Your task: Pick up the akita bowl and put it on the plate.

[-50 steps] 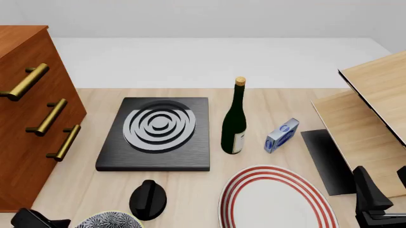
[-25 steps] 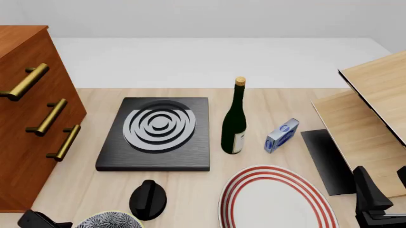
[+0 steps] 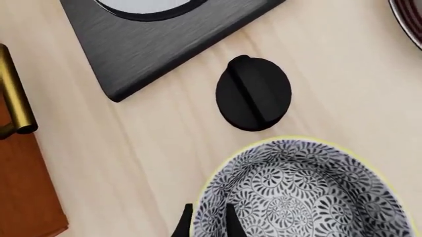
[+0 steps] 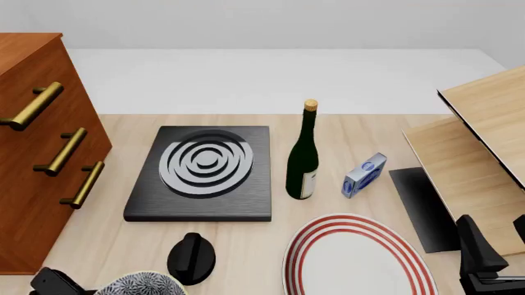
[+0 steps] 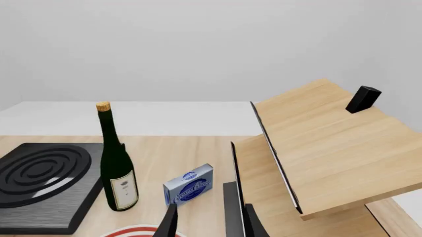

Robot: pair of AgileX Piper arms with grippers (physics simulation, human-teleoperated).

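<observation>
The akita bowl [image 3: 303, 192], navy-and-white patterned, sits on the table at the front left [image 4: 144, 286]. My left gripper [image 3: 206, 221] is over its near-left rim, one finger outside and one inside, with a narrow gap still showing; it has closed on the rim. In the front view only the left arm [image 4: 53, 284] shows beside the bowl. The plate [image 4: 299, 252], white with red rings, lies to the bowl's right; its edge shows in the left wrist view [image 3: 412, 15]. My right gripper [image 5: 207, 222] is open and holds nothing, off the plate's right side [image 4: 480, 264].
A black round knob [image 4: 191, 258] lies just beyond the bowl. A black stove [image 4: 205, 172] is behind it, with a wine bottle [image 4: 303, 160] and blue box [image 4: 364, 174] beyond the plate. A wooden drawer cabinet [image 4: 33, 153] stands left, wooden shelving [image 4: 476, 153] right.
The left arm has moved a little rightward toward the bowl at the front left. The bowl has shifted slightly; the plate and right arm have not moved.
</observation>
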